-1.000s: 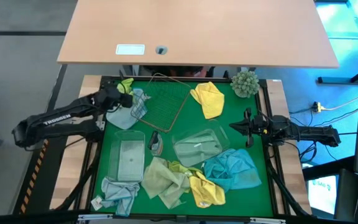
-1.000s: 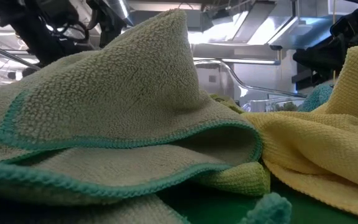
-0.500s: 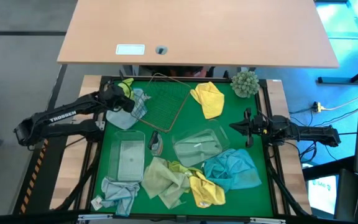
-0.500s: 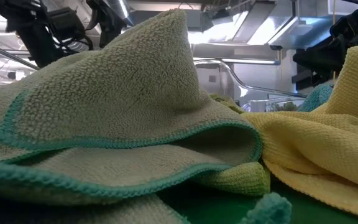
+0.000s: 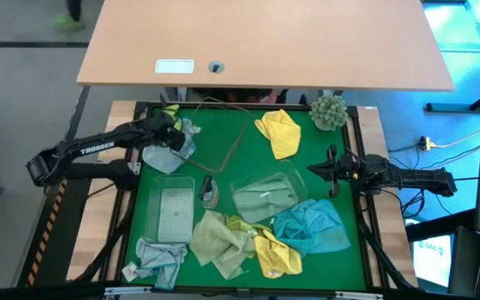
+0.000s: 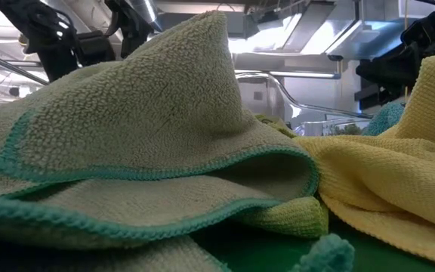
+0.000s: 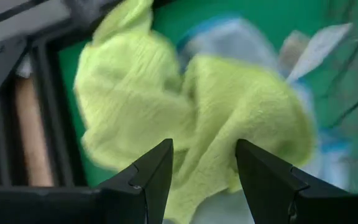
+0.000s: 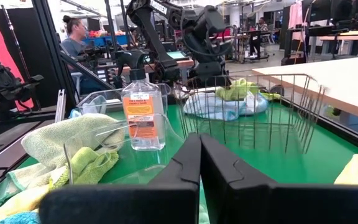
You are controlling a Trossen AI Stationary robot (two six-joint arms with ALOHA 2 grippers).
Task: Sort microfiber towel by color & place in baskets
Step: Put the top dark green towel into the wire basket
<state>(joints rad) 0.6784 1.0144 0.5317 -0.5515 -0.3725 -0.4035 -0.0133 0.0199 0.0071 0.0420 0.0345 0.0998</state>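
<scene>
Lime towel (image 7: pixel 185 118): it sits at the far left corner of the green surface (image 5: pixel 223 179), on top of a pale blue towel (image 5: pixel 186 137), at the left end of the wire basket (image 5: pixel 223 137).
Yellow towel (image 5: pixel 280 132): it lies alone at the far side, just right of the wire basket.
Towel pile (image 5: pixel 240 242): olive, lime and yellow cloths lie heaped at the near edge, with a teal towel (image 5: pixel 311 227) touching them on the right.
Grey-blue towel (image 5: pixel 158 257): it lies at the near left corner, next to the pile.
Clear tubs: one tub (image 5: pixel 173 204) stands on the left with nothing seen inside; the other tub (image 5: pixel 265 196) is empty too.
Bottle (image 8: pixel 143 112): a small clear bottle with an orange label stands between the two tubs.
Plant ball (image 5: pixel 329 111): a fuzzy green ball sits at the far right corner.
Left hand (image 5: pixel 173 132): its arm reaches in from the left and the hand is over the lime towel. The two fingers stand apart, one on each side of a fold. I cannot tell if they touch it.
Right hand (image 5: pixel 322 169): its arm waits at the right edge of the surface, pointing in. The fingers are pressed together and hold nothing.
Room: a person (image 8: pixel 73 37) sits far behind the surface.
</scene>
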